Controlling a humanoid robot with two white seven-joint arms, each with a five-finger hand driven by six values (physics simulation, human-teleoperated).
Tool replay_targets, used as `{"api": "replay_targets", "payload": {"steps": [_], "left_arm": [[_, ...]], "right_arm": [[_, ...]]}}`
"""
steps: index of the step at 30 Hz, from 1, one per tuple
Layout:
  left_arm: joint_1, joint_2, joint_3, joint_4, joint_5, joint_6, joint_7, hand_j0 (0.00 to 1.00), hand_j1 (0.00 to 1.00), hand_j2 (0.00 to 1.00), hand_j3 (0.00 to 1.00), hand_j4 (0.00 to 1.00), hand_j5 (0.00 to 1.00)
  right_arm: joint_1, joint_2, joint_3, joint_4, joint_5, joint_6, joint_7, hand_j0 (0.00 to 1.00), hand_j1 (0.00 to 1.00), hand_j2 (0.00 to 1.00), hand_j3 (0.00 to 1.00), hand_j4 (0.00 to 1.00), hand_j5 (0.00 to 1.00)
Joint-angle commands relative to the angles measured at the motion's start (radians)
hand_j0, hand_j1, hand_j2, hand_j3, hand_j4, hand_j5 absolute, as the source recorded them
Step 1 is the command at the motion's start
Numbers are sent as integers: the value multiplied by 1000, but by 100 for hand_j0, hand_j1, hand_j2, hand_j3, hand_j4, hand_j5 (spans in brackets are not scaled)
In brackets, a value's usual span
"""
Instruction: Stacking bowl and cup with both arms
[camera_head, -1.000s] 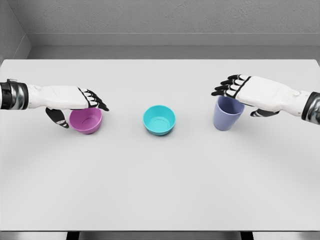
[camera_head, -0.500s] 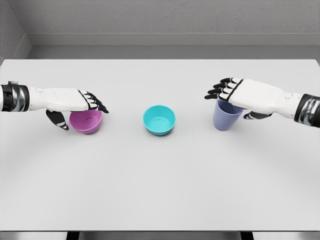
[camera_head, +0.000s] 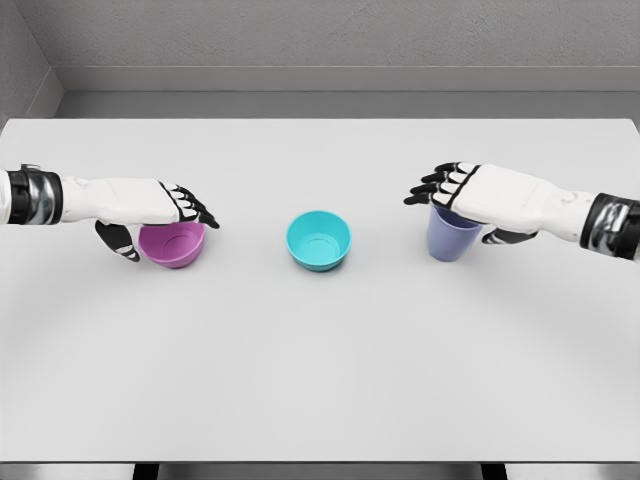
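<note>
Pale grey is covering almost the whole view: the surface (camera_head: 320, 380) is stretching from edge to edge, carrying three small vessels in a row across its middle.

The left robot hand (camera_head: 150, 205) is reaching in from the left edge and hovering over the pink bowl (camera_head: 172, 243). Its fingers are lying flat and extended over the bowl's rim while the thumb is hanging down at the bowl's left side; whether any finger is actually touching the bowl is hard to tell from this angle, but the hand is not closing around it.

The right robot hand (camera_head: 480, 195) is coming in from the right edge, palm down over the lavender cup (camera_head: 452, 233), covering much of the cup's mouth. Its dark fingertips are spreading out past the cup's left rim, with the thumb showing behind the cup's right side. It is not clasping the cup.

The teal bowl (camera_head: 318, 240) is sitting upright between the other two, well apart from both and from either hand.
</note>
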Motion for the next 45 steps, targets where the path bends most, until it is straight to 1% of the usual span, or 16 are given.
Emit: {"api": "replay_targets", "payload": {"steps": [1,16,19,21,23,29,30,37,45], "left_arm": [[0,-2,-1,1,4,2,0,100,100,100,100,100,100],[3,-19,-1,46,-5,2,0,100,100,100,100,100,100],[3,-19,-1,49,-5,2,0,100,100,100,100,100,100],[3,-28,-1,61,-5,2,0,100,100,100,100,100,100],[3,-36,-1,78,-15,2,0,100,100,100,100,100,100],[2,-39,1,79,-18,2,0,100,100,100,100,100,100],[2,-49,1,79,-18,2,0,100,100,100,100,100,100],[2,-52,1,78,-18,2,0,100,100,100,100,100,100],[2,-54,1,79,-18,2,0,100,100,100,100,100,100]], "right_arm": [[0,9,0,4,-3,2,0,100,100,100,100,100,100],[0,17,17,11,-3,3,0,100,100,100,100,100,100],[0,29,23,27,-1,3,0,100,100,100,100,100,100],[0,41,25,47,-1,3,0,100,100,100,100,100,100],[0,41,29,48,-1,3,0,100,100,100,100,100,100],[0,41,31,50,-1,3,1,100,100,100,100,100,100],[0,41,29,51,-1,3,1,100,100,100,100,100,100],[0,41,31,74,-1,2,1,100,100,100,100,100,100],[0,41,31,74,-1,3,1,100,100,100,100,100,100]]}}
